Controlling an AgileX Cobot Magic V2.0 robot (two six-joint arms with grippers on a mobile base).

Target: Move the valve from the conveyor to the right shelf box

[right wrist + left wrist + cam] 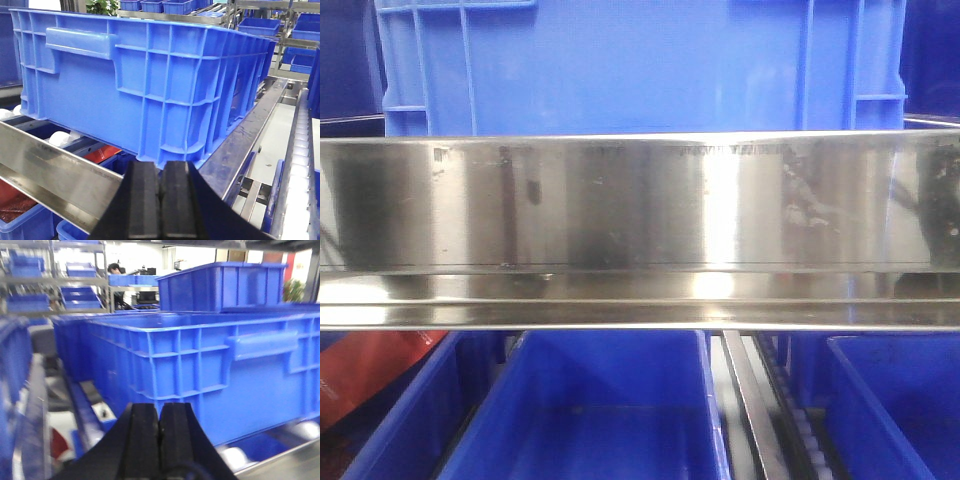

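While both pincers, left gripper (159, 440) and right gripper (160, 200), sit closed and empty, a blue crate (145, 85) stands just ahead on the steel rail (640, 230).

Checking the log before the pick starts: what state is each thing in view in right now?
Left end effector: shut, holding nothing.
Right end effector: shut, holding nothing.
Large blue crate: upright on the shelf rollers, interior hidden.
Lower blue bin: open-topped, looks empty.
Steel shelf rail: bare, nothing on it.
Valve: not in view.

Warehouse: steel racking (640, 230) stacked with blue plastic crates (140, 85)
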